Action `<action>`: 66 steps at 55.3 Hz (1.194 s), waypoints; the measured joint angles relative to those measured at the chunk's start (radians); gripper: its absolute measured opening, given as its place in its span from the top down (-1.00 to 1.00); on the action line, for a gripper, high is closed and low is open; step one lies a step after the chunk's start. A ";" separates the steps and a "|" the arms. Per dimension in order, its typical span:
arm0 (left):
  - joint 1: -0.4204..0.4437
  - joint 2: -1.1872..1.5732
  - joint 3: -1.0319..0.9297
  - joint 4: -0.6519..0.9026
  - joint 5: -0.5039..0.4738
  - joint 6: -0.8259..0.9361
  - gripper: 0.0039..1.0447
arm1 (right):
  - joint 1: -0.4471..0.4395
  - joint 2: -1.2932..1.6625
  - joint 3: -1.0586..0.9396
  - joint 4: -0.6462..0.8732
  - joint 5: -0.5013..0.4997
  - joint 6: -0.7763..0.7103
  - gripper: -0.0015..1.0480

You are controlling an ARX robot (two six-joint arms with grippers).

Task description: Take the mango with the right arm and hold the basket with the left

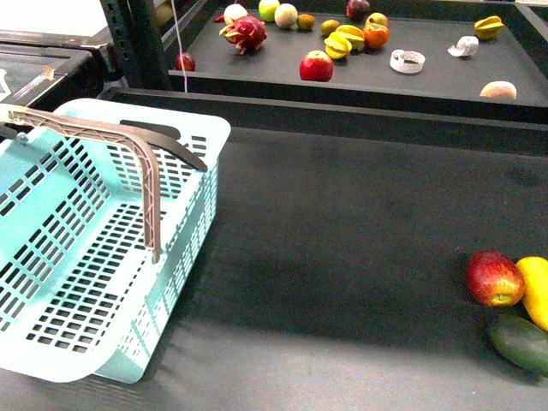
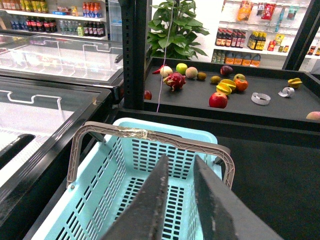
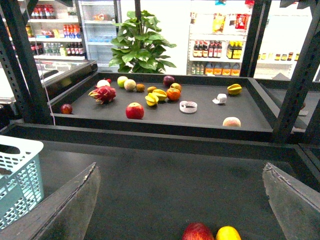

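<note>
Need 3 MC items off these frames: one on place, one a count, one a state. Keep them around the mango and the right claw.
1. In the front view, where does the mango lie relative to the red apple?
A. To its left
B. To its right, close beside it
C. Far behind it

2. How many fruits lie on the near black surface?
A. One
B. Three
C. Five

3. What state is the right claw in?
A. Open and empty
B. Shut on the mango
C. Shut on the red apple

Key:
1 B: the mango sits at the picture's right edge, next to the apple's right side.
2 B: the red apple, the mango and a dark green fruit are the only ones there.
3 A: the right wrist view shows its fingers wide apart with nothing gripped.
</note>
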 joint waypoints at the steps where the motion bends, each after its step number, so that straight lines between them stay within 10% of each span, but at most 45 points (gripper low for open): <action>1: 0.000 0.000 0.000 0.000 0.000 0.000 0.63 | 0.000 0.000 0.000 0.000 0.000 0.000 -0.85; 23: 0.000 0.000 0.000 0.000 0.000 0.000 -0.88 | 0.000 0.000 0.000 0.000 0.000 0.000 -0.85; 31: -0.005 0.004 0.002 -0.003 -0.022 -0.006 -0.85 | 0.000 0.000 0.000 0.000 0.000 0.000 -0.85; 36: -0.113 0.178 0.041 -0.072 -0.441 -0.195 -0.85 | 0.001 0.000 0.000 0.000 0.001 0.000 -0.85; 40: -0.092 0.356 0.050 -0.002 -0.583 -0.367 -0.85 | 0.001 0.000 0.000 0.000 0.000 0.000 -0.85; 66: 0.085 1.522 0.393 0.678 -0.335 -0.865 -0.85 | 0.002 0.000 0.000 0.000 0.000 0.000 -0.85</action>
